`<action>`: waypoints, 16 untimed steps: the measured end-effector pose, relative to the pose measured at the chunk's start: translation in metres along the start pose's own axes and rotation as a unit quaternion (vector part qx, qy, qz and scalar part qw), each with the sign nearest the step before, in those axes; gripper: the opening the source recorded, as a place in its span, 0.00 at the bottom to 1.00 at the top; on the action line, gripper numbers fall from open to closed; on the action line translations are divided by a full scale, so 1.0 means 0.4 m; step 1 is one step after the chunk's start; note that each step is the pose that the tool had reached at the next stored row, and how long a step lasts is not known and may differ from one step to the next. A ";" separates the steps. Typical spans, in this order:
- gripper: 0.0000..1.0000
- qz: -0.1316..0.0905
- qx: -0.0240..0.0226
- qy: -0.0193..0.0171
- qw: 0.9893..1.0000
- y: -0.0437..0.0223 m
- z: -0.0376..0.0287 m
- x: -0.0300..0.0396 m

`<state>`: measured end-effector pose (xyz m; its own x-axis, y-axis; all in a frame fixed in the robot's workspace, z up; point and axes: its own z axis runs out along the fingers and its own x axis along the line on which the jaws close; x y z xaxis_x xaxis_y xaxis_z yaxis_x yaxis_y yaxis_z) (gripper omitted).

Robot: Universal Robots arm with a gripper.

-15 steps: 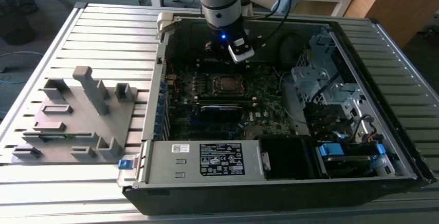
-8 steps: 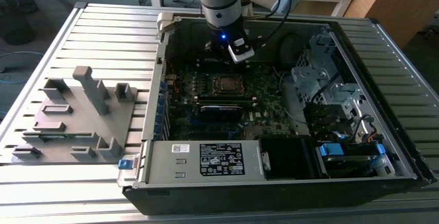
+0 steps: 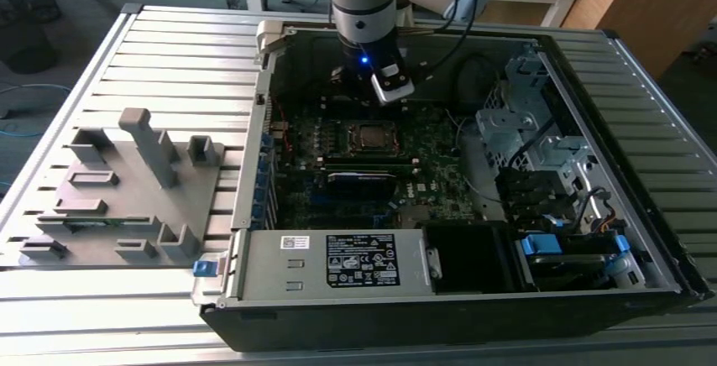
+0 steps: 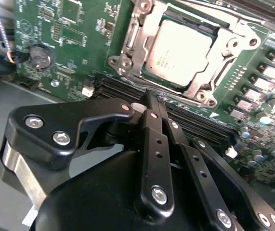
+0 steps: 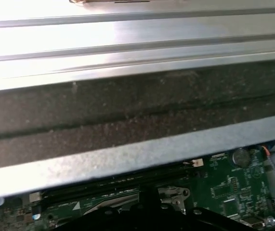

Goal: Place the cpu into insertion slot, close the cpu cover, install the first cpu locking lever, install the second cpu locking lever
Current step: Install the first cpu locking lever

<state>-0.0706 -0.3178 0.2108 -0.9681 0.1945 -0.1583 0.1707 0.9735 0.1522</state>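
The cpu (image 4: 178, 50), a flat square with a dull silver top, lies in the insertion slot (image 4: 150, 75) on the green motherboard (image 4: 74, 29). The cpu cover (image 4: 130, 43), a silver frame, lies flat around the chip's edges. A thin metal lever (image 4: 226, 72) runs along one side of the socket. My gripper (image 4: 155, 97) hovers beside the socket with its black fingers pressed together and nothing between them. In the exterior view the gripper (image 3: 389, 91) hangs above the board, just beyond the cpu (image 3: 374, 137).
The open computer case (image 3: 336, 261) lies on a slatted metal table (image 3: 168, 55). A grey fixture block (image 3: 123, 190) stands at the exterior view's left. Drive cages and cables (image 3: 538, 156) fill the case's right side. The case wall (image 5: 127, 115) is close in the first wrist view.
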 end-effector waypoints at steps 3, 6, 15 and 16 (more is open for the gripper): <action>0.10 0.001 0.004 0.009 1.000 0.000 0.000 0.000; 0.10 0.001 0.005 0.011 1.000 0.000 0.000 0.000; 0.10 0.003 0.011 0.030 1.000 0.000 0.003 0.000; 0.10 0.003 0.012 0.033 0.999 0.000 0.003 0.000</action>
<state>-0.0704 -0.3177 0.2095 -0.9768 0.1931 -0.0931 0.1804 0.9750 0.1297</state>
